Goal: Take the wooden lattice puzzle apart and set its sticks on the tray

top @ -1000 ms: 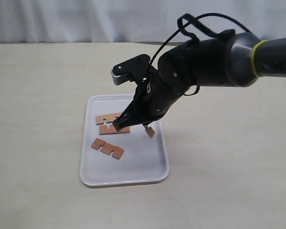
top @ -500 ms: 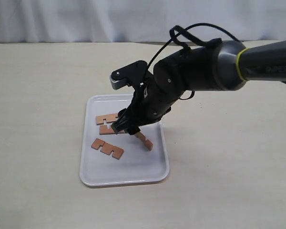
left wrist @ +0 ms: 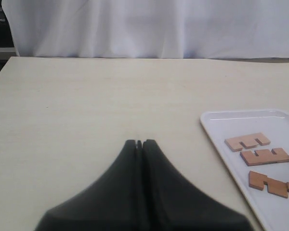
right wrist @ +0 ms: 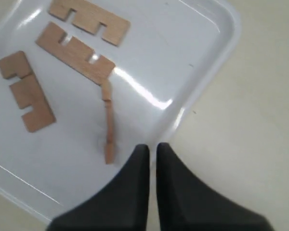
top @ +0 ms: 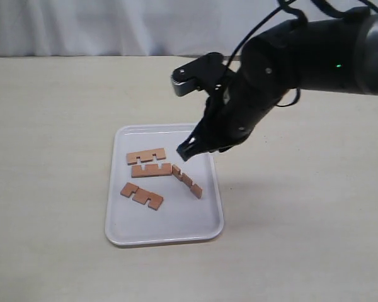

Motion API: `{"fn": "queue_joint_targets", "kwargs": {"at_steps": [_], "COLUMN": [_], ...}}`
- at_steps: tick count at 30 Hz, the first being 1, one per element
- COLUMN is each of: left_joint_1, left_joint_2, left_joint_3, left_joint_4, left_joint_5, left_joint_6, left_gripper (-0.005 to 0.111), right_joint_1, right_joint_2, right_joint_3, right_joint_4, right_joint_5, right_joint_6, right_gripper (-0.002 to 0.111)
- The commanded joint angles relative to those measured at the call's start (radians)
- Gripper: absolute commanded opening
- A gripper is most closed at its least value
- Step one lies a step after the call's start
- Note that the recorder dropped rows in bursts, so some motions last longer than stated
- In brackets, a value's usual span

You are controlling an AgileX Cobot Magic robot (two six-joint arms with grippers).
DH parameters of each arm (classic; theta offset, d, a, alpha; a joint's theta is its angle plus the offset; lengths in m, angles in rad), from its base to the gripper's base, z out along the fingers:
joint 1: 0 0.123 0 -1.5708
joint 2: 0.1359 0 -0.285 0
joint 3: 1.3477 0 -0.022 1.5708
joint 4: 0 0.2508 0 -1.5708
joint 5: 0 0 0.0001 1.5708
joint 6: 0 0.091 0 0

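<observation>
The white tray [top: 184, 219] lies mid-table with four separate reddish-brown sticks on it and no assembled lattice puzzle in view. Two sticks [top: 146, 155] [top: 151, 170] lie side by side at the far left, and a third stick [top: 142, 195] lies nearer. The fourth stick [top: 188, 181] stands on its edge, touching the second one's end. My right gripper [top: 186, 153] hovers above the tray's right part. In the right wrist view its fingertips [right wrist: 152, 147] stand a narrow gap apart with nothing between them, near the edge-on stick [right wrist: 107, 122]. My left gripper [left wrist: 139, 142] is shut and empty, off to the tray's [left wrist: 216, 122] left.
Pale wooden tabletop [top: 57, 126] surrounds the tray on all sides. A white curtain [top: 113, 25] hangs behind the table's far edge. The right arm's black body and cable [top: 302, 56] reach over the table's right half.
The right gripper let go of the fourth stick, which now rests on edge on the tray. The gripper then rose and drew back to the right.
</observation>
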Motion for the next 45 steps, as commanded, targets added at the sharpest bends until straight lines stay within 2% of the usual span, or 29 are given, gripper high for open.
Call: {"fn": "queue_joint_targets", "kwargs": {"at_steps": [1,7,11,18,27,38,45], "left_joint_1": [-0.003,-0.003,-0.003,-0.003,-0.003,-0.003,-0.003], "left_joint_2": [-0.001,-0.001,-0.001,-0.001,-0.001,-0.001,-0.001], "left_joint_3": [0.001,0.001,0.001,0.001,0.001,0.001,0.001], "left_joint_4": [0.0,0.0,0.0,0.0,0.0,0.0,0.0], "left_joint_5": [-0.013,-0.013,-0.013,-0.015,-0.015,-0.015,-0.015], "left_joint_6": [0.002,0.002,0.002,0.002,0.002,0.002,0.002], "left_gripper": [0.0,0.0,0.0,0.0,0.0,0.0,0.0], "right_joint_1": [-0.183,-0.439,-0.527,-0.526,-0.488,-0.488,-0.488], "right_joint_2": [-0.086,-0.337,-0.573,-1.059,-1.455,-1.675,-1.773], "right_joint_3": [0.119,0.349,0.443,0.62,0.943,0.971,0.967], "right_joint_4": [0.061,0.07,0.132,0.129,0.161,0.161,0.161], "right_joint_5": [0.011,-0.022,-0.01,-0.21,-0.611,-0.726,-0.725], "right_joint_6": [0.009,0.011,-0.028,-0.062,-0.087,-0.078,-0.078], "right_gripper": [0.004,0.004,0.004,0.004,0.004,0.004,0.004]}}
